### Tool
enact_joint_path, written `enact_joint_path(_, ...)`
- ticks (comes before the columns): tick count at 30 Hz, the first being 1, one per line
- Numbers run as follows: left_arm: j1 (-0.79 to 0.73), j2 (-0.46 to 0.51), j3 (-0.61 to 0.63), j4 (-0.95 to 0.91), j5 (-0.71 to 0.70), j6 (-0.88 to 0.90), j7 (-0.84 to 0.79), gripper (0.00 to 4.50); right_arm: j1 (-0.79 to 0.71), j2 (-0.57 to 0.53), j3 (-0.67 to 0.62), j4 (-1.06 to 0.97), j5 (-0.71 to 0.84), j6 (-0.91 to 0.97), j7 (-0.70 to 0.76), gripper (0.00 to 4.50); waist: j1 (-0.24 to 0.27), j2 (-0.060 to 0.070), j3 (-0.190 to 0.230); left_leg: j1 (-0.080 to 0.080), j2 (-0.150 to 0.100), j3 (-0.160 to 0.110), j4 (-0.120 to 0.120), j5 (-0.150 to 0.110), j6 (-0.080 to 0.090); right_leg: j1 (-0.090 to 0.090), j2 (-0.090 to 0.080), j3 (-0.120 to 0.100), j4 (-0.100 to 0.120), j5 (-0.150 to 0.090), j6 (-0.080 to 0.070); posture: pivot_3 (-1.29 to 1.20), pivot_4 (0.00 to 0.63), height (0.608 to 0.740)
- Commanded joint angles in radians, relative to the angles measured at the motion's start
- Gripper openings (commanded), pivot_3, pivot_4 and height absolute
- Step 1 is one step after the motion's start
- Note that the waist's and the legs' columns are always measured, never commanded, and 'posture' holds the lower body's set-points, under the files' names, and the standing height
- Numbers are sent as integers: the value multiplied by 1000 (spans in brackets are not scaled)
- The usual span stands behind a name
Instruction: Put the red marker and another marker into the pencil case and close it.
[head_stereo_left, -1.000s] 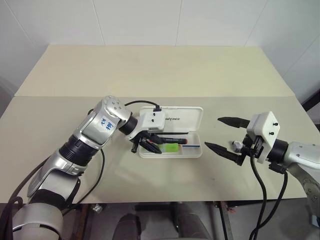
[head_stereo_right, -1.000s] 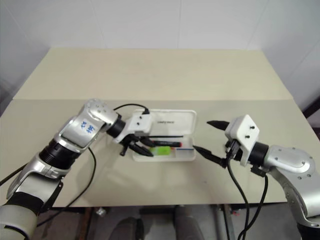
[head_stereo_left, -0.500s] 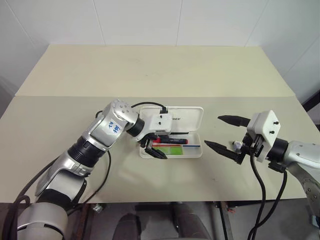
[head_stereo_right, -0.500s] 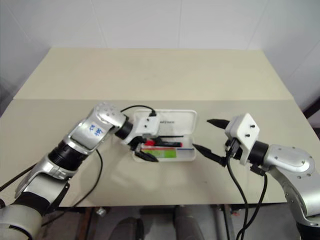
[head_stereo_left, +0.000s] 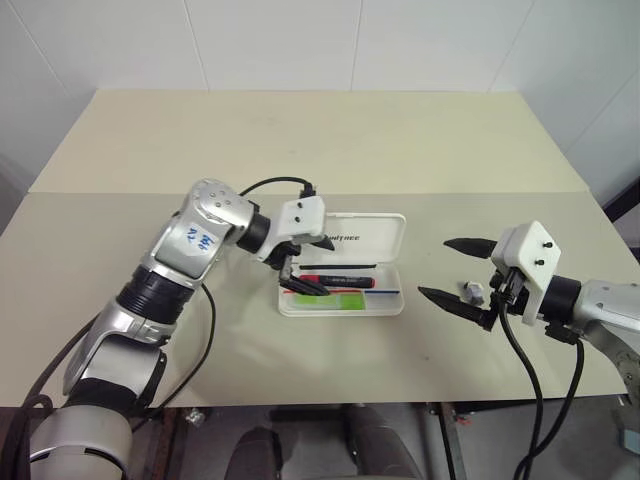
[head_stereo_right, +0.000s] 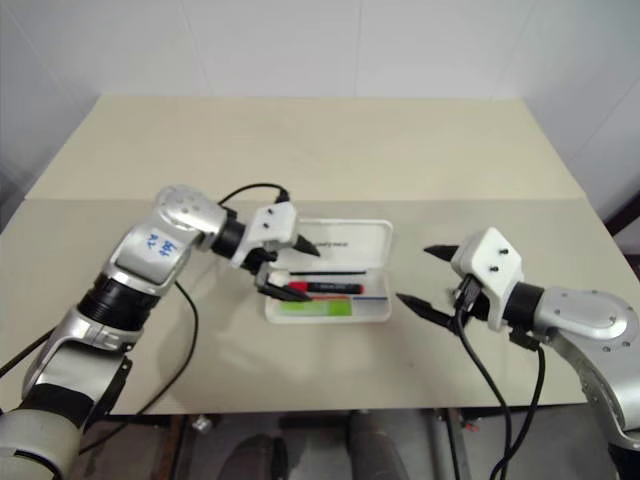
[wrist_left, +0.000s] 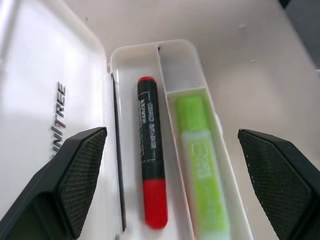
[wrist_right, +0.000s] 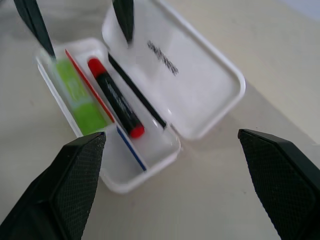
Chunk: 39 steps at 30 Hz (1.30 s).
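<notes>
1. The pencil case (head_stereo_left: 345, 270) lies open on the beige tabletop (head_stereo_left: 300, 150), its lid laid back on the far side with the lettering showing.
2. The red marker (wrist_left: 150, 157) lies lengthwise in the far part of the case's tray.
3. The green marker (wrist_left: 200, 160) lies in the near part of the tray, beside the red one and parallel to it.
4. The left hand (head_stereo_left: 305, 268) hangs just above the left end of the case, fingers spread wide, holding nothing.
5. The right hand (head_stereo_left: 455, 272) is poised over the tabletop to the right of the case, well apart from it, fingers spread and empty.
6. A small grey object (head_stereo_left: 474, 291) lies on the tabletop between the right hand's fingers.
</notes>
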Motion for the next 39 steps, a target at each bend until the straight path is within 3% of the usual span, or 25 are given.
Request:
enact_joint_path(1,10,35,96,8,-92,-57,-75,4498,-7,-38,-20,16,-41,136,-80,4500,0,0,0,0,0,0,0,0,0,0,0,0,0,0,0,0,150,740)
enact_joint_path(5,10,102,130,58,-91,-83,-114,4498,18,-60,0,33,-80,256,-122,4500,0,0,0,0,0,0,0,0,0,0,0,0,0,0,-1,0,150,740)
enact_joint_path(12,-32,131,215,131,-132,-113,-110,4498,-32,34,24,130,-78,368,-184,4500,0,0,0,0,0,1,0,0,0,0,0,0,-1,0,0,0,150,740)
enact_joint_path(20,1,168,251,85,-144,-110,-97,4498,-124,123,66,214,-85,420,-220,4500,-4,0,0,0,0,1,-1,0,0,0,0,0,-1,0,0,0,150,740)
enact_joint_path(23,14,179,261,61,-150,-102,-90,4500,-139,155,78,239,-83,455,-237,3901,-3,0,0,0,0,1,-1,0,0,0,0,0,0,0,0,0,150,740)
enact_joint_path(33,31,223,300,64,-154,-130,-90,4500,-159,153,133,264,-106,424,-213,589,-4,-4,-2,0,0,1,0,0,0,1,0,0,-1,2,2,0,150,740)
enact_joint_path(34,36,223,303,62,-156,-135,-94,4500,-166,145,144,267,-115,390,-199,386,-4,-5,-3,0,0,1,0,0,0,1,0,0,-1,2,2,0,150,740)
enact_joint_path(39,55,219,308,53,-171,-145,-108,4500,-237,87,196,304,-156,154,-57,386,-13,-3,-2,1,0,6,0,0,0,0,-1,3,-3,2,2,0,150,740)
